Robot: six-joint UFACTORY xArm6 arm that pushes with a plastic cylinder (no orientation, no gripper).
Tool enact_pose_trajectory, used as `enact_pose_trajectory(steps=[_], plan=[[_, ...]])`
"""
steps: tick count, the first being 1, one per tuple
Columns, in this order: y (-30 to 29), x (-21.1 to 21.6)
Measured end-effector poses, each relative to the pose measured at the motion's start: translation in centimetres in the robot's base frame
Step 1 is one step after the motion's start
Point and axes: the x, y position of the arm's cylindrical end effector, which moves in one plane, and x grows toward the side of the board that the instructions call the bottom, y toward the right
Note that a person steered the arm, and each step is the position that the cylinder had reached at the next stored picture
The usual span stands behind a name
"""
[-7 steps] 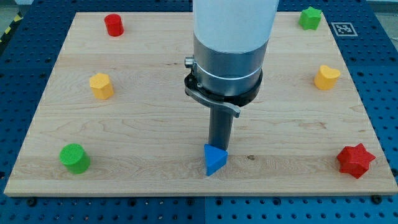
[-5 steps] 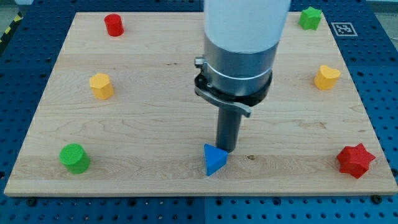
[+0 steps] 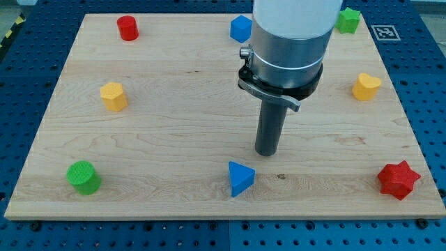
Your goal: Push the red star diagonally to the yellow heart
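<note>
Counting blocks — two blue (image 3: pixel 241 178), one (far) red star (image 3: pixel 398 179).

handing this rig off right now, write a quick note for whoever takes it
My tip is on the board, up and to the right of the blue triangle, touching no block.
Red star sits near the board's bottom-right corner, far right of the tip.
Yellow heart is near the right edge, above the star and slightly left.
Done: nothing; star and heart are well apart.
Left: bring the tip below-right of the star, then push it up-left to the heart.
</note>
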Motion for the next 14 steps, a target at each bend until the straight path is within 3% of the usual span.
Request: enact_pose_trajectory(steps=[2,4,9,11,14], plan=[[1.1,-1.2],[6.2,-1.9],[28.5,-1.9],[28.6,-1.8],[28.3,7.6]])
